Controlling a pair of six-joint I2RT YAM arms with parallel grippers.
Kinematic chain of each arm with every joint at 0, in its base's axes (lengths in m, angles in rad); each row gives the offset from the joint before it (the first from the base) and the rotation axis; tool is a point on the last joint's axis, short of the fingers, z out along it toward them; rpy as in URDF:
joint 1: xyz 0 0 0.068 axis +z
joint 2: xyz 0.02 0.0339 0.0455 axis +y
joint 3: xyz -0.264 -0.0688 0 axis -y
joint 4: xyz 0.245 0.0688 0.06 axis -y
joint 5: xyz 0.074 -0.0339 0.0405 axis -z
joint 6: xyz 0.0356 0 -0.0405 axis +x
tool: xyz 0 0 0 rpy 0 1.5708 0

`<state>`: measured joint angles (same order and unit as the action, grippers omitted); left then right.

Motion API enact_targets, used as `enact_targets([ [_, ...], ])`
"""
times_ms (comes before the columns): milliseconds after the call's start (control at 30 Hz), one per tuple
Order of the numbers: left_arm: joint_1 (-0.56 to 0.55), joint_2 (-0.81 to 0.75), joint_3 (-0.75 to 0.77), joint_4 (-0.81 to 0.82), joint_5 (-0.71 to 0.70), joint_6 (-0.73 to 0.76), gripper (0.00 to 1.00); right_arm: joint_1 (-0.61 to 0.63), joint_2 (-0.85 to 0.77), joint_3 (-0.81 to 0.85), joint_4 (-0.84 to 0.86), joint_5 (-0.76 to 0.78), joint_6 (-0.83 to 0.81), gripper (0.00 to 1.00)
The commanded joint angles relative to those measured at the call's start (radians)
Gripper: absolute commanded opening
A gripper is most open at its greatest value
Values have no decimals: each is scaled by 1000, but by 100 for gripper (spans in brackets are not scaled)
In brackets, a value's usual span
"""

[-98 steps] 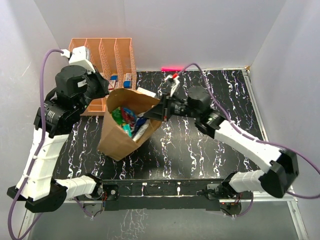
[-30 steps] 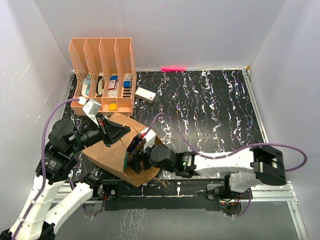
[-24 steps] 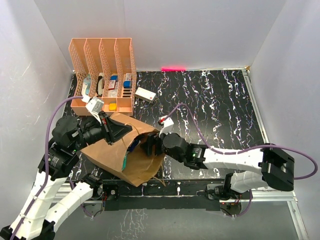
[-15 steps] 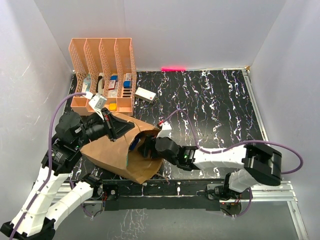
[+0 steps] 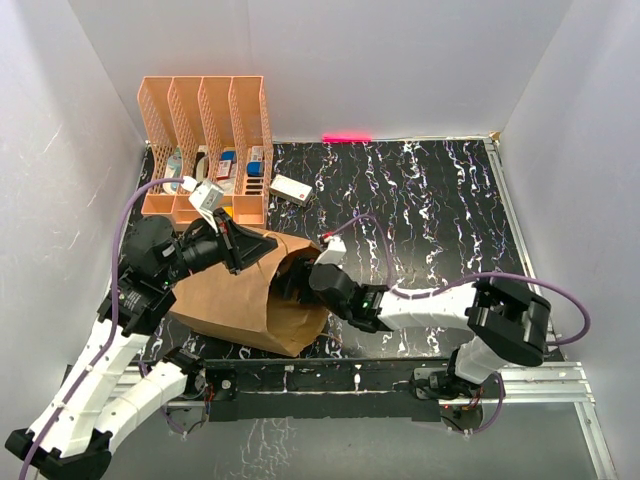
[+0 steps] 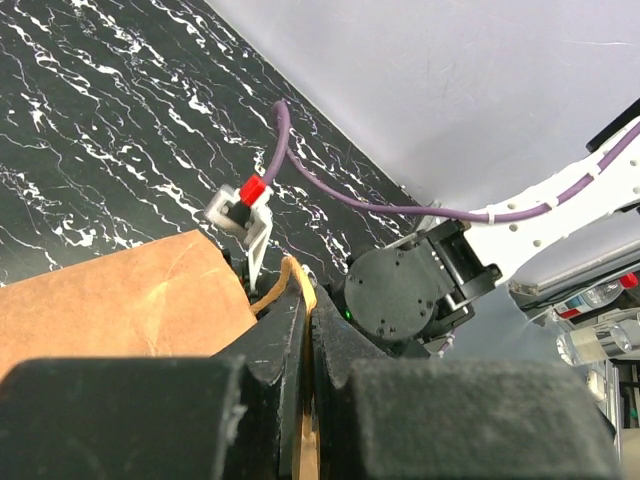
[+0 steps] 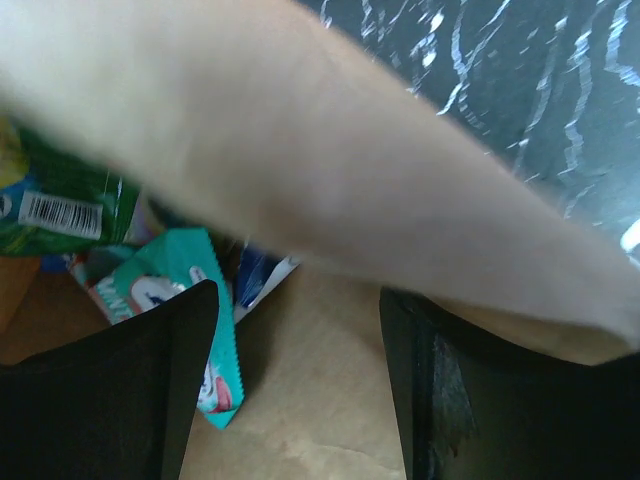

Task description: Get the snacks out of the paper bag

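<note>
Your left gripper (image 6: 305, 300) is clamped tight on the bag's twisted handle (image 6: 291, 272), the brown cord pinched between its closed fingers. The bag (image 5: 235, 305) lies on its side at the near left of the table (image 5: 430, 210), with its mouth facing right. Your right gripper (image 7: 295, 300) is inside that mouth with its fingers (image 7: 120, 390) apart. Only bare brown paper shows between them, so it grips nothing. The snacks are in the bag, just ahead and to the left of those fingers. A teal packet (image 7: 165, 290) lies next to the left finger, though you cannot tell whether they touch. A green packet (image 7: 60, 200) with a barcode sits beyond it, and a blue packet (image 7: 258, 272) is beside the teal one. The bag's upper wall hangs blurred over the wrist view. The rack (image 5: 205, 130) stands at the far left corner, and a white box (image 5: 291, 188) lies just to its right.
</note>
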<state>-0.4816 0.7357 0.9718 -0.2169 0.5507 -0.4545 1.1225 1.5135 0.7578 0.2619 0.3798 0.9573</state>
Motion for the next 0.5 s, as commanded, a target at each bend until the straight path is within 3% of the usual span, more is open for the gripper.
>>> enact_targets([
  [0,-3,-24,-11,43,17,-3,0,67,50,46,147,23,35,70],
  [267,-3,-44,-8,9,9,10,0,93,187,89,192,188,186,70],
  [467,-3,-73,-5,-34,-7,22,0,89,286,158,222,219,212,67],
])
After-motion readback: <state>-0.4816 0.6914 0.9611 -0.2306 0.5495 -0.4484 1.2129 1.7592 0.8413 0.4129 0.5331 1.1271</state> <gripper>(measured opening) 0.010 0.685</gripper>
